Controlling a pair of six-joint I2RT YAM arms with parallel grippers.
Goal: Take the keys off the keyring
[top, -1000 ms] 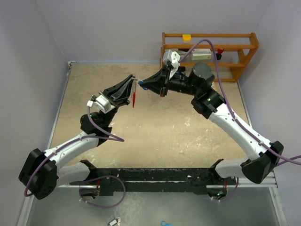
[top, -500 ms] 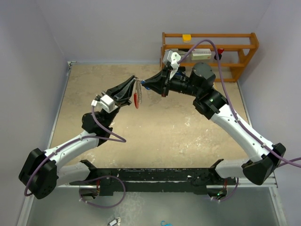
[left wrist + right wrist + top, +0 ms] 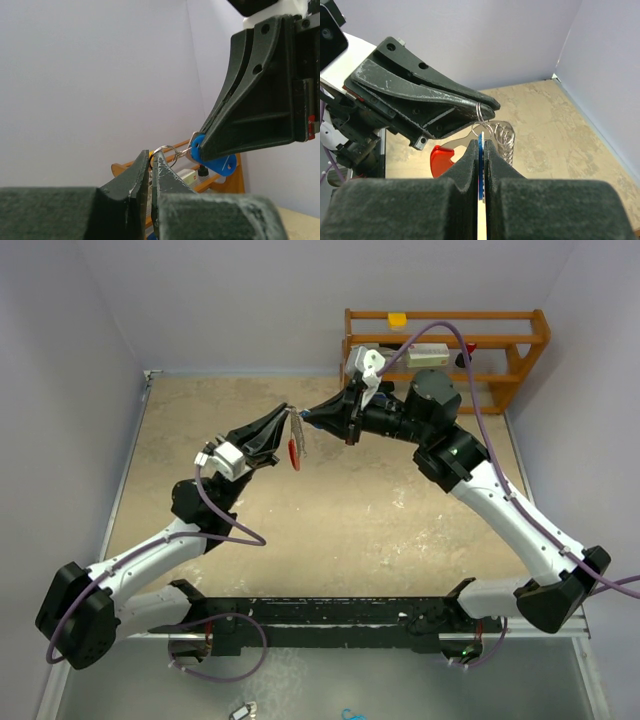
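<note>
Both arms hold the keyring [image 3: 294,418] up in the air above the table's far middle. My left gripper [image 3: 283,414] is shut on the silver ring [image 3: 161,152], its tips pinching the ring's edge. My right gripper [image 3: 306,416] is shut on the blue-headed key [image 3: 214,160], seen edge-on between its fingers in the right wrist view [image 3: 481,145]. The key still hangs on the ring. The red-and-white fob [image 3: 293,450] and a coiled chain [image 3: 506,137] dangle below the ring; the fob also shows in the right wrist view [image 3: 441,159].
An orange wooden rack [image 3: 500,340] with small items stands at the table's far right, behind the right arm. Purple walls close in the left, back and right sides. The tan tabletop [image 3: 330,530] lies beneath the held keyring.
The left gripper has barely moved; the fob has swung slightly right. The right gripper has barely moved.
</note>
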